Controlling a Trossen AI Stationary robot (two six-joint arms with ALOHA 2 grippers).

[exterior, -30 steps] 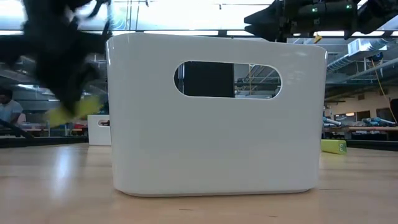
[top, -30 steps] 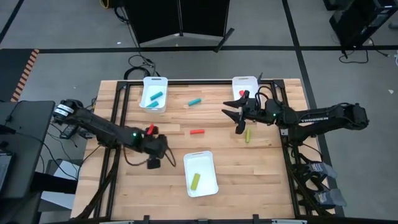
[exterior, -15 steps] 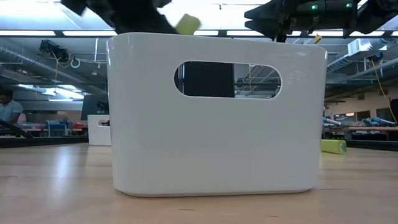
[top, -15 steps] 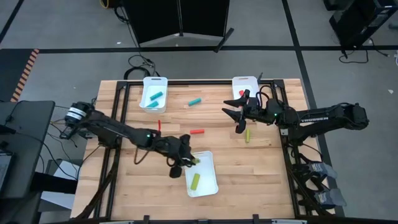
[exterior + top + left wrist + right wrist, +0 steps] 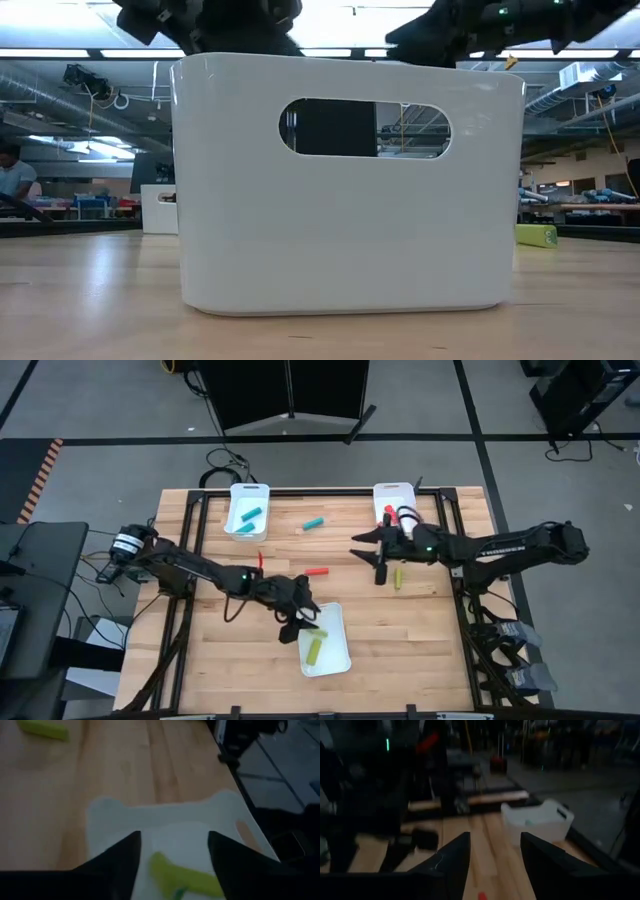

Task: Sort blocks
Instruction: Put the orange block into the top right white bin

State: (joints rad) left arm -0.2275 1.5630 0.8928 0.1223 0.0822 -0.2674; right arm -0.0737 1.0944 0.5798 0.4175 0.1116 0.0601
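My left gripper (image 5: 308, 624) hangs open over the far end of the near white tray (image 5: 335, 658). Below its fingers a yellow-green block (image 5: 182, 877) lies in that tray, apart from them, and a second yellow-green block (image 5: 314, 651) lies beside it. My right gripper (image 5: 368, 557) stands open above the table at the right, with nothing between its fingers. Close to it a yellow-green block (image 5: 397, 578) lies on the wood. A red block (image 5: 317, 572) and a teal block (image 5: 314, 523) lie mid-table.
A white tray (image 5: 247, 512) holding teal blocks stands at the far left, and another white tray (image 5: 393, 500) with a red block at the far right. In the low view the near tray (image 5: 350, 250) fills the middle. Bare wood lies on both sides of the near tray.
My left gripper has carried a yellow-green block from the near left toward the table's right, up over the near tray's rim, and let it go; the block now lies in the tray. My right gripper has shifted slightly toward the table's left.
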